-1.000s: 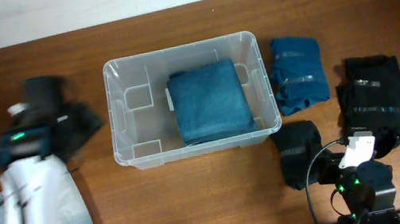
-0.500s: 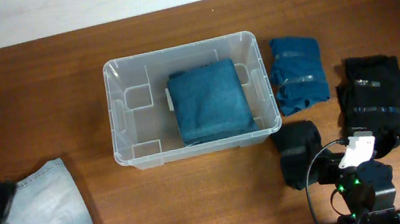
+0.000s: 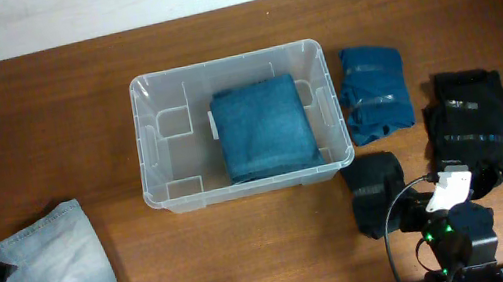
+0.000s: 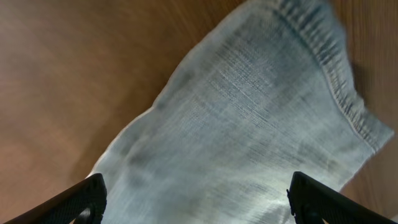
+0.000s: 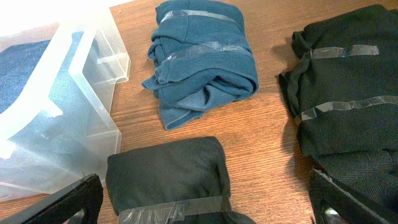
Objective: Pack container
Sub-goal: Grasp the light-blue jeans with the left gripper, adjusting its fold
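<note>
Container [image 3: 144, 148]: clear plastic bin, rect. w/ rounded corners, rolled rim, moulded ribs on inner walls. Sits upright, mouth up, at centre-rear of the worktop [image 3: 46, 123]. Long axis runs left-right in overhead view, short sides face the arms. In right wrist view its near right corner [image 5: 81, 93] shows, glossy and see-through.

Inside: one folded teal cloth [image 3: 266, 129], flat, roughly square, fine-weave texture, lying slightly right of centre, clear of the right wall. Left end of the base is bare. Small white patch [image 3: 213, 124] at the cloth's left edge.

Just beside the container's right wall, outside: teal knit bundle [image 3: 375, 91], rolled, bound w/ clear tape strips, ribbed texture. Further right, black bundle [image 3: 471, 121], bigger, also taped, matte fabric. In front of those, smaller black roll [image 3: 376, 192], taped, near the container's front right corner but apart from it.

Right gripper [image 5: 208, 205]: jaws spread wide, holds nothing, hangs just over the small black roll.

Front left, well apart from the container: light-wash denim piece [image 3: 55, 273], flat, stitched hem on one edge, coarse weave.

Left gripper [image 4: 199, 199]: jaws wide apart, nothing gripped, low over the denim; contact w/ fabric can't be told.

Worktop is brown wood-grain, smooth.
</note>
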`<state>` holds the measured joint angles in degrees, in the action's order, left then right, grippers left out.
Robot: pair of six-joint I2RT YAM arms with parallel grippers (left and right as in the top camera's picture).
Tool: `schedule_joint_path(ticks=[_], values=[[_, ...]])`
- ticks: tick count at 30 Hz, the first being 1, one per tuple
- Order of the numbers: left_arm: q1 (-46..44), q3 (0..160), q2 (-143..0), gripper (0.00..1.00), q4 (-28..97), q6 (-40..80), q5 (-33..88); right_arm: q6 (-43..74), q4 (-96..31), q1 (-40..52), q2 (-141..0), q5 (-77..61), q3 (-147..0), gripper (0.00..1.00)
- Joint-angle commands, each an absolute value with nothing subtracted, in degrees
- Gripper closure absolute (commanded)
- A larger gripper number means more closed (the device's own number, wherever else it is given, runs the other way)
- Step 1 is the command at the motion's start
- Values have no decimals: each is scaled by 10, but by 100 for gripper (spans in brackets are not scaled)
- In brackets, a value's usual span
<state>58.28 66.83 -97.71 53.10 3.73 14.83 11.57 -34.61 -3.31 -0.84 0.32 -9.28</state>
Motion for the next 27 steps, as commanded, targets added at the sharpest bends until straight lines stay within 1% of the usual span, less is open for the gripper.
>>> schedule_joint_path(ticks=[1,2,5,6,7,9,12,15,19,22,24,27], values=[[598,664,-1028,6,539,-85,286,114,-345,-30,-3,4,-88,2],[598,664,-1037,6,542,-99,307,114,-345,-30,-3,4,-88,2],[591,663,-1053,8,549,-103,319,114,-345,-30,-3,4,-88,2],[588,663,-1054,11,550,-108,324,114,-345,-30,-3,4,-88,2],[584,663,-1054,17,552,-108,326,114,-345,-30,-3,4,-88,2],[576,663,-1054,21,557,-108,329,114,-345,-30,-3,4,-88,2],[561,663,-1054,22,564,-108,363,114,-345,-30,-3,4,-88,2],[542,664,-1054,24,554,-96,357,114,-345,-30,-3,4,-88,2],[531,664,-1051,30,558,-85,379,114,-345,-30,-3,4,-88,2],[529,664,-1033,33,562,-86,394,114,-345,-30,-3,4,-88,2],[529,664,-1011,36,560,-86,392,114,-345,-30,-3,4,-88,2],[526,664,-956,36,542,-67,357,114,-345,-30,-3,4,-88,2]])
